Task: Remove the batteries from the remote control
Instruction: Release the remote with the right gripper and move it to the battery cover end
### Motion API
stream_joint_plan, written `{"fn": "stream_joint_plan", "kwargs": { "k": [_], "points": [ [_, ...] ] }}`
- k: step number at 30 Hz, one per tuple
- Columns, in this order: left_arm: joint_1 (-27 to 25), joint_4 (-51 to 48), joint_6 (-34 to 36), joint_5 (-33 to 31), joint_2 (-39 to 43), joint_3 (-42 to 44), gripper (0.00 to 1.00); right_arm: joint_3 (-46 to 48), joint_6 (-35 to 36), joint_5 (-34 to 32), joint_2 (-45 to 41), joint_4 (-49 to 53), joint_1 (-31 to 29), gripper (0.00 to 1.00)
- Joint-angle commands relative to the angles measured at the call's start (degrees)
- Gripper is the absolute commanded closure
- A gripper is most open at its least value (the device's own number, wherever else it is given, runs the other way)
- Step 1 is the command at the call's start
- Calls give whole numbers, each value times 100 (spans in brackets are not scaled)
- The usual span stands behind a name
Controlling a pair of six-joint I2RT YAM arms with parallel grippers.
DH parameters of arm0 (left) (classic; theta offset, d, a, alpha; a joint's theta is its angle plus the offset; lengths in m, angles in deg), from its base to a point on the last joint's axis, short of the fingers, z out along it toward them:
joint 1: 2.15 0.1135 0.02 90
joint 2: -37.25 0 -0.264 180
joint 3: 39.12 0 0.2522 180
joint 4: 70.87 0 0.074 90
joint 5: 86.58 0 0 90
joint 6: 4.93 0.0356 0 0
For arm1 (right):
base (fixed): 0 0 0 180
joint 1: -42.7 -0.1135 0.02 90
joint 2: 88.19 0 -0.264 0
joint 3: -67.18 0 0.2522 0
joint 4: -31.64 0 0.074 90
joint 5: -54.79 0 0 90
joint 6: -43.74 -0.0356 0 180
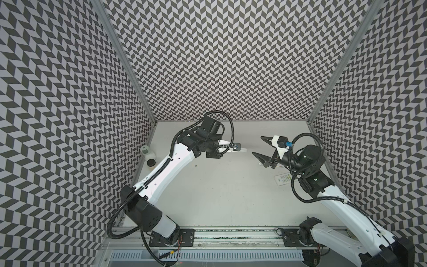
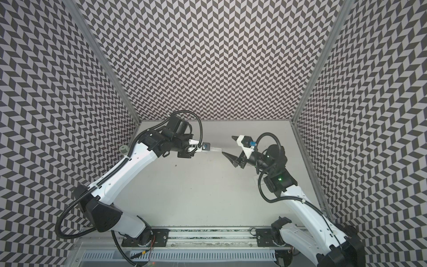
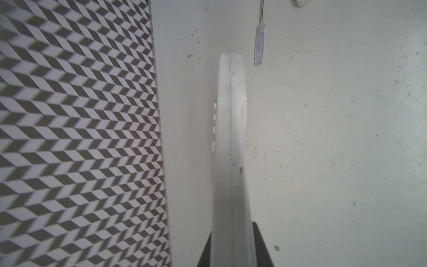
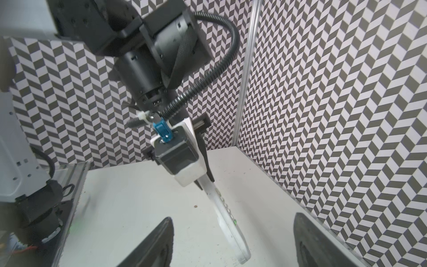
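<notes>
White remote control (image 3: 231, 129) is clamped edge-on at one end by my left claw (image 3: 233, 245) and held above the counter (image 1: 219, 189), while my right claw (image 1: 257, 145) stands wide apart, holding nothing, just beside its free end; I cannot see the batteries.

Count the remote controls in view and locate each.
2. The held remote is clamped in the left gripper above the table; the second remote lies on the table, partly under the right arm. More may be hidden.
</notes>
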Motion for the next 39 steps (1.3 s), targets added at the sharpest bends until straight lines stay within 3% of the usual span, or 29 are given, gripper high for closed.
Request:
{"fn": "stream_joint_plan", "kwargs": {
  "k": [1, 6, 11, 16, 25, 28, 34, 39],
  "points": [
    [48, 671, -1854, 606, 315, 329, 100, 244, -525, -312, 89, -852, 38, 19],
    [658, 1132, -3225, 1692, 398, 844, 100, 491, -962, -486, 214, -1247, 48, 16],
    [1240, 1556, -3990, 2638, 452, 1618, 100, 724, -1502, -705, 418, -1493, 39, 12],
    [1295, 1772, -4007, 2892, 494, 2285, 100, 882, -2200, -903, 796, -1635, 39, 14],
    [1314, 2422, -4157, 3647, 518, 3553, 100, 439, -2318, 414, 2436, -1118, 31, 24],
    [1312, 2482, -4091, 3671, 512, 3735, 100, 484, -2384, 555, 2933, -1146, 30, 25],
    [1316, 2720, -4370, 3412, 452, 3933, 100, 1134, -2270, 979, 3236, -2275, -73, 27],
    [1285, 2795, -4492, 3673, 443, 4123, 100, 1349, -2161, 962, 3484, -2747, -248, 27]
  ]
}}
